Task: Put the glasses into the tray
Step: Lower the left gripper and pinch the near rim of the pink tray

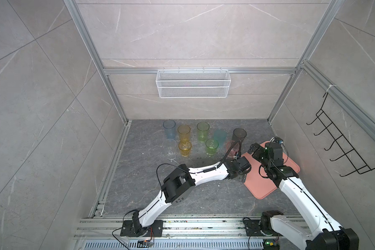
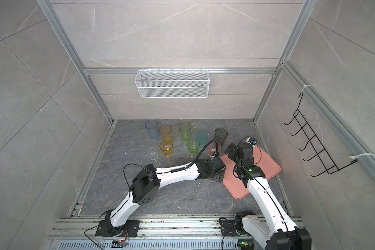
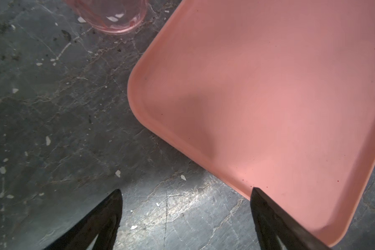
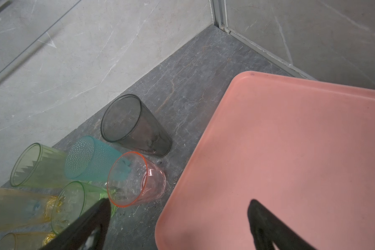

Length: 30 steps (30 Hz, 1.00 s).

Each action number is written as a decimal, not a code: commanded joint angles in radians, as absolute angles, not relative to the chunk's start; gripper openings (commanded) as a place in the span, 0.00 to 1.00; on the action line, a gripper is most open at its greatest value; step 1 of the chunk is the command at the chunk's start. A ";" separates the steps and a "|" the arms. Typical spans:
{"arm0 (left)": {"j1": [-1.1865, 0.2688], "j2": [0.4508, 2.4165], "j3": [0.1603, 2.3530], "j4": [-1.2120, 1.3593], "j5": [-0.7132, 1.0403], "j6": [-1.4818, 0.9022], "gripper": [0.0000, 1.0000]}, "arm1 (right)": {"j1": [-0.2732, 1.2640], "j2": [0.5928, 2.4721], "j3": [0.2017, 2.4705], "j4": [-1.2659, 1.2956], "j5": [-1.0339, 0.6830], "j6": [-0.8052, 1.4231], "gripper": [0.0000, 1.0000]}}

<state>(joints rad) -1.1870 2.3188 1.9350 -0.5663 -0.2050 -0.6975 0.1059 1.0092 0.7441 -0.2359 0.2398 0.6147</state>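
Left wrist: tray (image 3: 258, 97) beside left gripper (image 3: 186, 189).

tray (image 1: 258, 188) salmon-pink, plain | teal glass (image 4: 89, 160) dimpled dots | tall green glass (image 4: 37, 166) zigzag facets | smoky glass (image 4: 134, 127) grey-blk | pink glass (image 4: 136, 181) orange-red rim | floor (image 1: 139, 184) dk grey, veined | basket (image 1: 193, 86) wht mesh

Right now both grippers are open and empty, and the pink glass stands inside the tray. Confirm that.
One point is wrong. The pink glass stands on the floor just outside the tray, near its corner, not inside it; the right wrist view shows this. The left gripper and right gripper are open and empty, as you said.
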 commanded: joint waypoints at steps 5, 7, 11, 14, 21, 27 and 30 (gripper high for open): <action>-1.211 2.416 2.076 -0.634 -0.187 -0.705 0.87 | 0.103 1.022 0.752 -0.252 0.236 0.628 1.00; -1.215 2.432 2.096 -0.645 -0.180 -0.704 0.83 | 0.104 1.022 0.751 -0.250 0.236 0.627 1.00; -1.218 2.459 2.130 -0.676 -0.168 -0.715 0.73 | 0.102 1.033 0.755 -0.253 0.228 0.624 1.00; -1.218 2.466 2.131 -0.678 -0.166 -0.719 0.67 | 0.103 1.039 0.758 -0.253 0.224 0.625 1.00; -1.218 2.477 2.136 -0.699 -0.167 -0.736 0.58 | 0.101 1.049 0.760 -0.256 0.218 0.623 1.00; -1.218 2.486 2.142 -0.710 -0.167 -0.747 0.57 | 0.103 1.057 0.764 -0.259 0.215 0.621 1.00; -1.215 2.499 2.155 -0.722 -0.161 -0.756 0.57 | 0.103 1.060 0.765 -0.259 0.212 0.621 1.00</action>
<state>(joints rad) -1.2133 2.4676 2.1239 -0.6743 -0.1722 -0.7345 0.1059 1.0542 0.7441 -0.2363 0.2203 0.6144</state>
